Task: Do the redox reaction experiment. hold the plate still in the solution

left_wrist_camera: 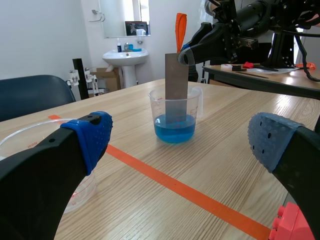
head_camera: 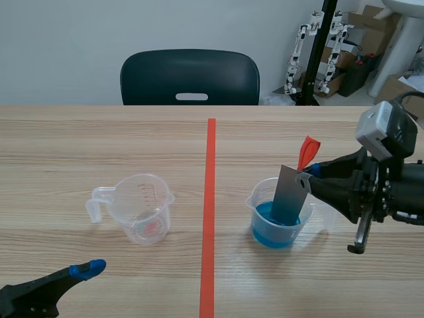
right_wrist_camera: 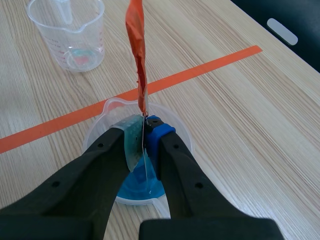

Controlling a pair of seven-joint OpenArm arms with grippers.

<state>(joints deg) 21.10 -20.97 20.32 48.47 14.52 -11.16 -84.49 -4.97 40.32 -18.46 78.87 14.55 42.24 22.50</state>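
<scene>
Left gripper (head_camera: 86, 269) sits low at the near table edge, fingers apart, holding nothing, well clear of the work. Right gripper (right_wrist_camera: 145, 132) is clamped on the top edge of the grey plate (head_camera: 289, 195), just under its orange tag (head_camera: 307, 151). Plate leans a little, lower end down in the blue solution (left_wrist_camera: 174, 131) inside the beaker (head_camera: 260, 199). Empty measuring cup (head_camera: 139, 209) is across the tape line. Looks like the soak-and-hold step is in hand. Next move calls for 0 arm motion: same grip, plate end submerged, no push on the beaker wall, which could tip it
</scene>
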